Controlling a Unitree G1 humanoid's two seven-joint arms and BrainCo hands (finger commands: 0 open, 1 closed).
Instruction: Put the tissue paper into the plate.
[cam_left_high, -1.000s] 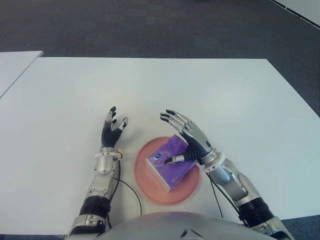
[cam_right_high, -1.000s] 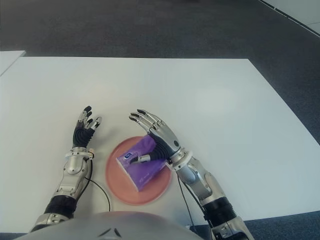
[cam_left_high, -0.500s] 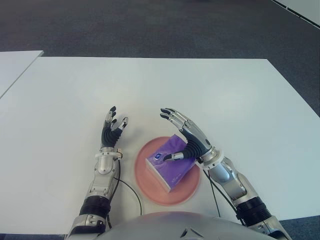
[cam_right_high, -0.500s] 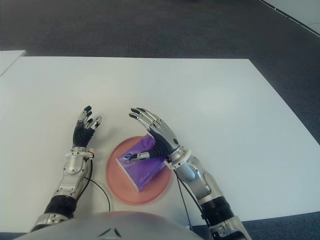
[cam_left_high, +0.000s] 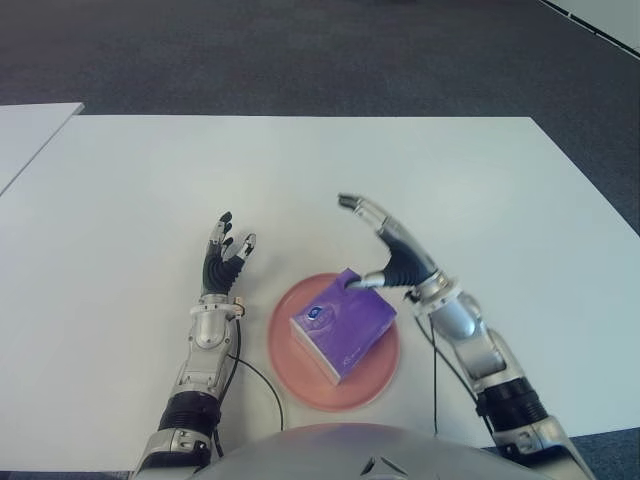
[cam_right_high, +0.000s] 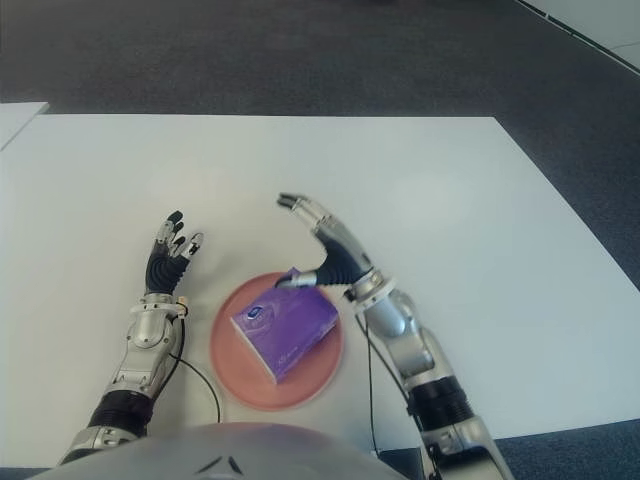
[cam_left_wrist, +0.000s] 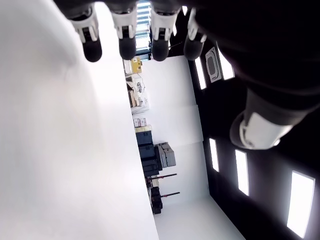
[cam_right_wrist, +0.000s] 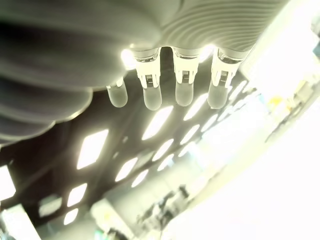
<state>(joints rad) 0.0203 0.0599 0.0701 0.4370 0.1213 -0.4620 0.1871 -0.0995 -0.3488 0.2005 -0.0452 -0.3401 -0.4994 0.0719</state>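
— Right hand (cam_left_high: 385, 250) first: where is it, and does it hold anything?

— It hovers at the far right edge of the pink plate (cam_left_high: 283, 350), fingers stretched out and spread, thumb tip close to the far corner of the purple tissue paper pack (cam_left_high: 343, 322). It grips nothing; whether the thumb touches the pack I cannot tell.

— And the pack?

— Lying flat inside the plate, turned at an angle, one corner reaching toward the rim on the right.

— So what makes the retreat clean?

— I'd judge the placing done. Lift the hand up and away to the right with the fingers kept wide, so the thumb doesn't drag that corner over the rim.

— The left hand (cam_left_high: 225, 260)?

— Idle, left of the plate above the white surface (cam_left_high: 150, 180), fingers extended and empty.
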